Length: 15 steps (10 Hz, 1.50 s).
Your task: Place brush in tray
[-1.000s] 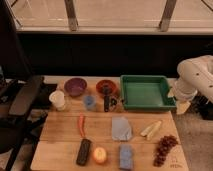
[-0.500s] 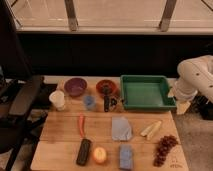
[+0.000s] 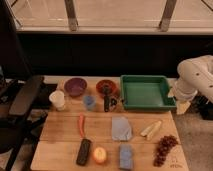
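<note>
Unchanged: brush (image 3: 106, 103) lies left of tray (image 3: 146, 105), gripper (image 3: 179, 96) beside its right rim

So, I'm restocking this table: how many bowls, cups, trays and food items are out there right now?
Bowls: 2, purple bowl and red bowl
Cups: 2, white cup and blue cup
Trays: 1, green tray
Food: 4, orange-red vegetable, pale slices, grapes, orange fruit
Total: 9
The gripper is at the right, beside the green tray.

Dim, warm light; bright strip up top, black band under it. Soft shadows on bench (image 3: 60, 125). Gripper (image 3: 176, 95) at right beside tray (image 3: 145, 78), pale arm (image 3: 196, 75) catches light.
</note>
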Available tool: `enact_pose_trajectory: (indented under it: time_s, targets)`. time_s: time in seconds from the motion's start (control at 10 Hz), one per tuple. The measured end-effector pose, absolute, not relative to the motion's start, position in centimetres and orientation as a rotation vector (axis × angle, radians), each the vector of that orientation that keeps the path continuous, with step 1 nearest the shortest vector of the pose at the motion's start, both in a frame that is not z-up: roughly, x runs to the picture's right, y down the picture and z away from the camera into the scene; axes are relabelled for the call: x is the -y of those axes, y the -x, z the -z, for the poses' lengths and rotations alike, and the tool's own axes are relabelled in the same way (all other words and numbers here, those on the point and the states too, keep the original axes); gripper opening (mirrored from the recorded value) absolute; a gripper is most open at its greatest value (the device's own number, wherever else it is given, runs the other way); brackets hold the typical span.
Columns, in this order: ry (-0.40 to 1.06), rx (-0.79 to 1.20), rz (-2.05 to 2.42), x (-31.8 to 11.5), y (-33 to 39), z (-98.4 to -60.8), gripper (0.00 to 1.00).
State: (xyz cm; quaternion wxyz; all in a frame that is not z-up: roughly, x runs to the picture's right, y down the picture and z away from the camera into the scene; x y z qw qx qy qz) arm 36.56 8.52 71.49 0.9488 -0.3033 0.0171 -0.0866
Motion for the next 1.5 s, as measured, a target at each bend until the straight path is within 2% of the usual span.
enact_pose_trajectory:
  time_s: [1.2,1.5]
  targets:
    - [0.616,-0.032,0.182,-8.4,-36.6,-71.6,0.62]
    - [0.593,0.022,0.297,-6.2,-35.2,-71.9,0.62]
